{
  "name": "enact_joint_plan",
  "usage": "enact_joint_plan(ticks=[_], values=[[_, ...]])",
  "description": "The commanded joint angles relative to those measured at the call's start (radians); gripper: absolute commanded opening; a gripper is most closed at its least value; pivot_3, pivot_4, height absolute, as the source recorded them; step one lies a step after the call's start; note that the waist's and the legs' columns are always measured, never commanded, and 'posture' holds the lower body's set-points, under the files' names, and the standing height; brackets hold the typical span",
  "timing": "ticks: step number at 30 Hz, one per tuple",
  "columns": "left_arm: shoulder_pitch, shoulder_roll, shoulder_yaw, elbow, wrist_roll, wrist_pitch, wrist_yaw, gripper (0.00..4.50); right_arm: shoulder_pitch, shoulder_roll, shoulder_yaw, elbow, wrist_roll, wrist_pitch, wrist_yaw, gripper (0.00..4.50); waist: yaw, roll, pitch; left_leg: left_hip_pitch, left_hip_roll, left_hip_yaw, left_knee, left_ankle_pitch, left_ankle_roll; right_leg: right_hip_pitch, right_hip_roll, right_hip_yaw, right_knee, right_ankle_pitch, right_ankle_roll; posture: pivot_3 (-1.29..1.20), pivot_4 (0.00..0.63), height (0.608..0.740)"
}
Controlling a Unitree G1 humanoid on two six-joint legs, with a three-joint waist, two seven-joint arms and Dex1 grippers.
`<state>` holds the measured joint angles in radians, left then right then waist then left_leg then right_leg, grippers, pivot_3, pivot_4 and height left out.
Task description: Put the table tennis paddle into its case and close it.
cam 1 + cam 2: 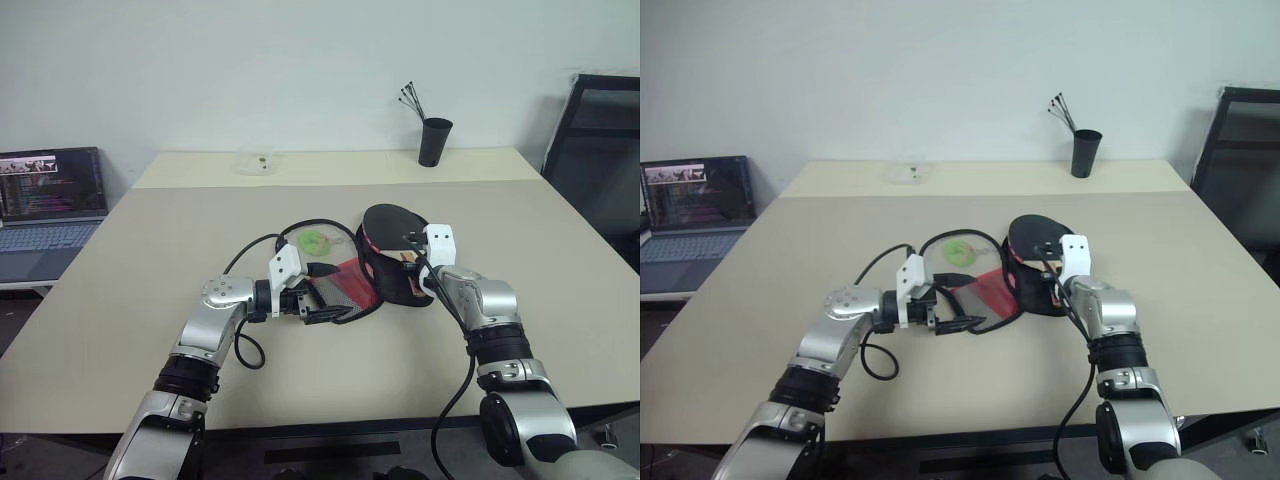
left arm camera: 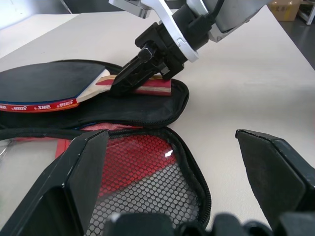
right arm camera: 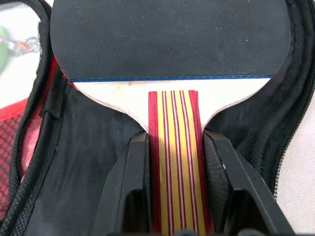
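Rigid wood and rubber, the table tennis paddle [image 3: 170, 54] lies in the open soft case [image 2: 142, 115] — right gripper [image 3: 174, 191] clamping its striped handle, the surest hold — left gripper [image 2: 172, 187] spread wide, empty.

Left gripper [image 1: 318, 300] jaws spread wide; right gripper [image 3: 175, 147] jaws clamped, pointing forward-down.

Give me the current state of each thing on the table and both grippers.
table tennis paddle: lying inside the open case, handle gripped.
case: unzipped, halves spread open.
right gripper: shut on the paddle handle.
left gripper: open, over the case's mesh half.
laptop: open, screen lit.
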<state>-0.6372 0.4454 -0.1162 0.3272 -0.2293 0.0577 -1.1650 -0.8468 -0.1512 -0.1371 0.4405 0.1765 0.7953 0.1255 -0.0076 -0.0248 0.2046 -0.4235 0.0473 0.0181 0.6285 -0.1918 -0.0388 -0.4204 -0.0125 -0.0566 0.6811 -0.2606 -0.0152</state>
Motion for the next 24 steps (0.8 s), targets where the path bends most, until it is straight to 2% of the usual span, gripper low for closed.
enact_joint_plan(ticks=[1,17,24], values=[[0.0,0.01,0.015,-0.042,-0.009,0.001,0.012,4.5,-0.023,-0.01,-0.01,-0.008,-0.007,-0.033,-0.019,1.09,0.0,0.0,0.0,0.0,0.0,0.0,0.0,0.0,0.0,0.0,0.0,0.0,0.0,0.0,0.0,0.0,0.15,0.74],[-0.014,0.006,0.011,-0.057,-0.013,0.021,0.018,4.5,0.009,-0.005,-0.012,-0.129,0.02,0.086,-0.038,1.09,0.0,0.0,0.0,0.0,0.0,0.0,0.0,0.0,0.0,0.0,0.0,0.0,0.0,0.0,0.0,0.0,0.15,0.74],[-0.014,0.011,0.014,-0.072,-0.013,0.035,0.025,4.5,0.022,0.024,-0.016,-0.187,0.023,0.129,-0.057,3.39,0.0,0.0,0.0,0.0,0.0,0.0,0.0,0.0,0.0,0.0,0.0,0.0,0.0,0.0,0.0,0.0,0.15,0.74]])
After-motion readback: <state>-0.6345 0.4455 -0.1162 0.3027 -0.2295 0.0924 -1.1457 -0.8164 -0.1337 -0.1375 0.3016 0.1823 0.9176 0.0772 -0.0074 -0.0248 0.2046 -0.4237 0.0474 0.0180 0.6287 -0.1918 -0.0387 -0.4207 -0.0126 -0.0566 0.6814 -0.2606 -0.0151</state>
